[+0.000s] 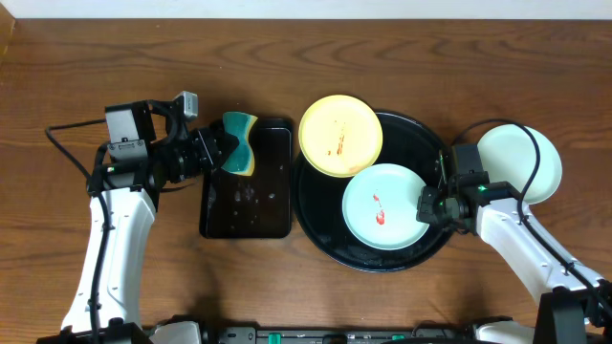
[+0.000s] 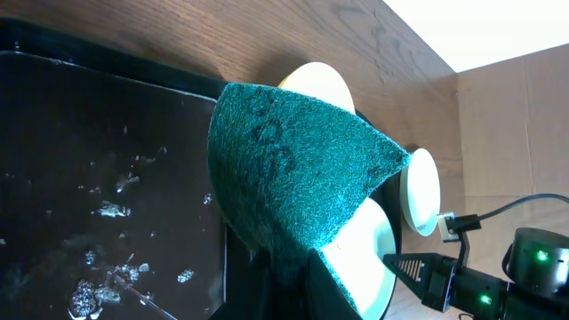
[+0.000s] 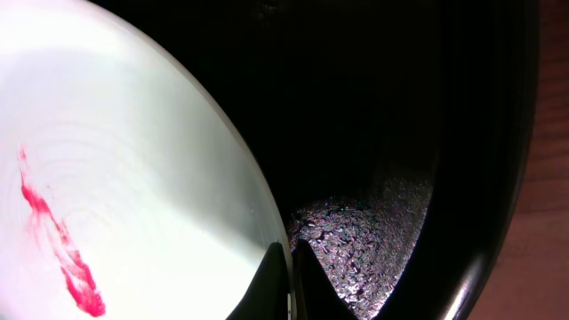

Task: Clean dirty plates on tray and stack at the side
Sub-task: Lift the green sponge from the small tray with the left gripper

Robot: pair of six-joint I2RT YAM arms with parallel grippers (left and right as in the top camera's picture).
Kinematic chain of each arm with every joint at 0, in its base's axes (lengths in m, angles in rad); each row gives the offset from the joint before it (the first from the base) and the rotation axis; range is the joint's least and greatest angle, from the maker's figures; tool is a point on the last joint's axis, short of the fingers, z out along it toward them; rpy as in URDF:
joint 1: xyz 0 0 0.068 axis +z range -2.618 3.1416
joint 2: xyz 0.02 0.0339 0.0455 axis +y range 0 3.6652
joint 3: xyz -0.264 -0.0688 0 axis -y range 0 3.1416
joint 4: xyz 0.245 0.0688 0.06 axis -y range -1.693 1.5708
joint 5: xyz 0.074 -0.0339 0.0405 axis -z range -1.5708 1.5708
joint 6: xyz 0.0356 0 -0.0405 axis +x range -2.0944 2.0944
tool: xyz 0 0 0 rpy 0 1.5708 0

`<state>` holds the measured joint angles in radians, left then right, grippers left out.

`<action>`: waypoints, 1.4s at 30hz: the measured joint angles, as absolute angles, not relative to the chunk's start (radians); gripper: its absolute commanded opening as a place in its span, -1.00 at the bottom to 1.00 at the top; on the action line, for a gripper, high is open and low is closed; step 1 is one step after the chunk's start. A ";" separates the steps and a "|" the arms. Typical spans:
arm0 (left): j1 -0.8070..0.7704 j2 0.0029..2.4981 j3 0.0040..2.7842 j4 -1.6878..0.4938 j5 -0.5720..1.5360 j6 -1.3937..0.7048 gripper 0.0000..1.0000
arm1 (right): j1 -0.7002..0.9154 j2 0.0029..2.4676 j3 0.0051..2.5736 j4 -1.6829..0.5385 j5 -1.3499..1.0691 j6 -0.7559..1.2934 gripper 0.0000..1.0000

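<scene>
My surroundings, itemised: one tabletop [image 1: 96, 57], dark brown wood with strong grain, evenly lit. One pale strip [image 1: 287, 8] along its far edge. One tan, cardboard-like panel [image 2: 524, 124] past the edge. One bright white patch [image 2: 480, 27] above it.

Plates: three. One yellow plate [image 1: 340, 135], two mint, namely the smeared mint plate [image 1: 385, 206] and the other mint plate [image 1: 519, 162]. Trays: two, one round tray [image 1: 320, 218], one rectangular tray [image 1: 258, 205]. Sponge [image 1: 241, 143]: one. Hands: two, left hand [image 1: 222, 149], right hand [image 1: 426, 204]. One table [image 1: 76, 57].
</scene>
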<state>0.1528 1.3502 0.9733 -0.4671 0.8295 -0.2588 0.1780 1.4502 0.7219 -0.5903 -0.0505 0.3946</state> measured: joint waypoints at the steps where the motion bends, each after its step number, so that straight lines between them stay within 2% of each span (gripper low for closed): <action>1: 0.153 1.350 0.973 -0.467 0.830 -0.257 -0.86 | 0.178 1.450 0.722 -0.590 -0.051 0.395 -0.98; 29: 0.153 1.350 0.973 -0.466 0.852 -0.253 -0.86 | 0.178 1.450 0.722 -0.583 -0.048 0.395 -0.97; 34: 0.153 1.350 0.973 -0.403 0.845 -0.233 -0.86 | 0.178 1.450 0.722 -0.578 -0.047 0.395 -0.98; 38: 0.148 1.350 0.973 -0.392 0.720 -0.215 -0.86 | 0.178 1.450 0.722 -0.576 -0.046 0.395 -0.98; 42: 0.102 1.350 0.972 -0.433 0.497 -0.188 -0.86 | 0.178 1.450 0.722 -0.575 -0.045 0.395 -0.97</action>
